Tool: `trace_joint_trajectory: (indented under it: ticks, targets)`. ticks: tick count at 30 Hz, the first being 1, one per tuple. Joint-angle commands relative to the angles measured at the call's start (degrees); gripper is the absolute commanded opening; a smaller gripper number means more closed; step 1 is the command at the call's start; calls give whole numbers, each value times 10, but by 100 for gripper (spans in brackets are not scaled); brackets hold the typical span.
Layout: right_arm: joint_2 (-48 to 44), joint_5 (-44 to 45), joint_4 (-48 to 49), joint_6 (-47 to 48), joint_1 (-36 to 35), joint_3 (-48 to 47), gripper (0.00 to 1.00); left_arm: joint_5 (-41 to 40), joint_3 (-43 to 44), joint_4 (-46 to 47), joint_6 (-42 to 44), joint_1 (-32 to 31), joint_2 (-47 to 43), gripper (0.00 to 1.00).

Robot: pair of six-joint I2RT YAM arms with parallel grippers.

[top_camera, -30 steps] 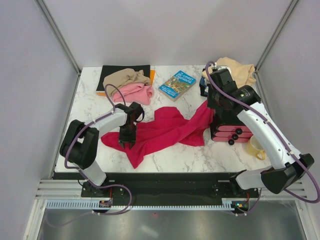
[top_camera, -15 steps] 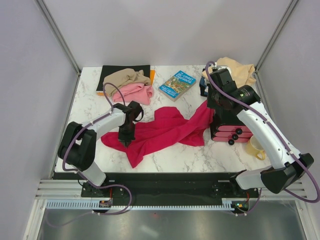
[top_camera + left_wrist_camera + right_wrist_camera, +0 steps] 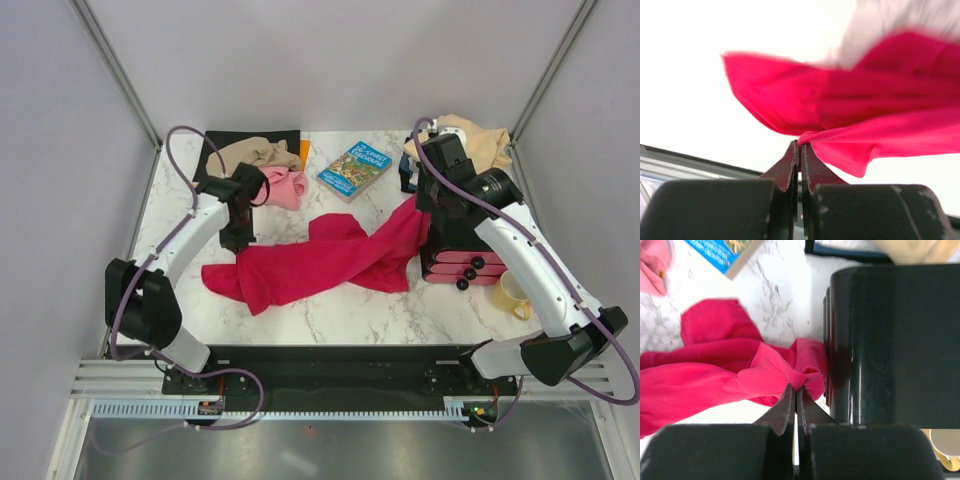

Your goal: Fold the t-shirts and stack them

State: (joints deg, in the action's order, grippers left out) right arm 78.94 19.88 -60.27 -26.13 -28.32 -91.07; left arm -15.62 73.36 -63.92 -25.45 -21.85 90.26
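The crimson t-shirt (image 3: 320, 265) lay stretched across the middle of the table (image 3: 350, 312), pinched at both ends. The left gripper (image 3: 800, 146) was clenched on its left edge, near the pink t-shirt (image 3: 283, 187). The right gripper (image 3: 795, 390) was clenched on its right corner, just beside the black drawer unit (image 3: 455, 255). Bare marble showed between the shirt and the near table edge.

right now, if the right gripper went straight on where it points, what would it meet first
The right gripper pinches the crimson red cloth t-shirt; behind that, probably the white marble tabletop.
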Motion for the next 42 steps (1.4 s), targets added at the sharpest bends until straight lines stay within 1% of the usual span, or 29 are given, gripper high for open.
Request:
trace_joint_trajectory:
  ticks: [1, 3, 4, 6, 7, 9, 10, 14, 18, 24, 27, 28, 30, 33, 36, 38, 42]
  targets:
    - [-17, 63, 36, 1, 3, -60, 0, -99, 140, -53, 12, 30, -44, 2]
    - [-24, 74, 51, -1, 2, -74, 0, -125, 191, -87, 7, 45, -43, 2]
    - [-32, 77, 56, -1, 4, -77, 0, -135, 242, -99, -2, 50, -41, 2]
    - [-40, 97, 69, -3, 3, -88, 0, -167, 291, -131, -17, 56, -39, 2]
    - [-47, 103, 74, -4, 3, -91, 0, -182, 330, -142, -25, 56, -41, 2]
    - [-57, 119, 83, -4, 3, -103, 0, -214, 367, -160, -56, 58, -46, 2]
    - [-66, 121, 86, -2, 4, -106, 0, -218, 399, -174, -65, 58, -50, 2]
    - [-88, 128, 94, 6, 4, -125, 0, -224, 453, -204, -99, 58, -78, 2]
    - [-113, 145, 94, 13, 4, -153, 0, -259, 484, -241, -131, 58, -118, 2]
    - [-175, 137, 118, 21, 4, -171, 0, -260, 556, -241, -118, 58, -178, 2]
    - [-229, 105, 143, 18, 4, -149, 0, -261, 544, -241, -120, 58, -206, 2]
    - [-241, 84, 159, 19, 4, -141, 0, -264, 538, -241, -122, 58, -228, 2]
    - [-271, 72, 170, 14, 4, -126, 0, -271, 527, -241, -119, 58, -245, 2]
    - [-291, 61, 182, 26, 3, -136, 0, -280, 528, -241, -100, 58, -263, 2]
    - [-282, 46, 179, 48, 4, -172, 0, -288, 528, -241, -94, 58, -276, 2]
    - [-265, 47, 152, 51, 4, -205, 0, -289, 527, -241, -85, 58, -269, 2]
    - [-233, 25, 140, 42, 4, -207, 0, -289, 514, -241, -93, 58, -257, 2]
